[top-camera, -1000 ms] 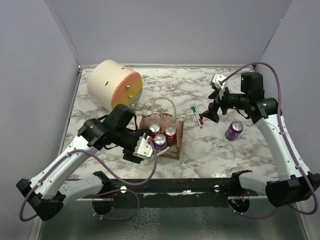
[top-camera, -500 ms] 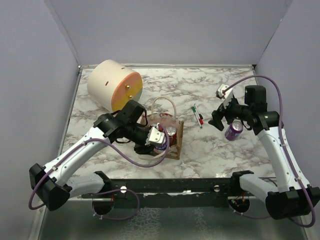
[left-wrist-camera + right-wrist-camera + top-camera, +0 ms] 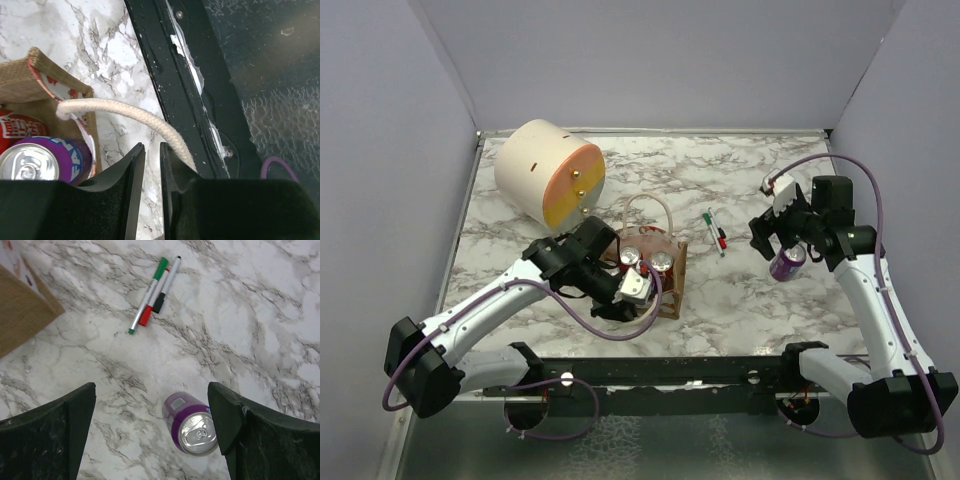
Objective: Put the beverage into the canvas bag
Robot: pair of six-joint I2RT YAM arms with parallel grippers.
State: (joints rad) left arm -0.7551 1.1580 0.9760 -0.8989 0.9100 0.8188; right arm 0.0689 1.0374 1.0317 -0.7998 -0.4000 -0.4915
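Purple beverage can [image 3: 192, 427], one, stood under wide-open right gripper [image 3: 150, 400]; canvas bag [image 3: 675, 285] held two-plus cans [image 3: 661, 262]; left gripper [image 3: 148, 150] nearly closed.

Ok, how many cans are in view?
4. One purple can stands on the table by the right gripper. Three stand in the canvas bag, one seen only by the left wrist camera. More may be hidden.

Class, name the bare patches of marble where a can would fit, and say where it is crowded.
Bare: the far strip between cylinder and markers; the near stretch between canvas bag and standing can. Crowded: around the bag.
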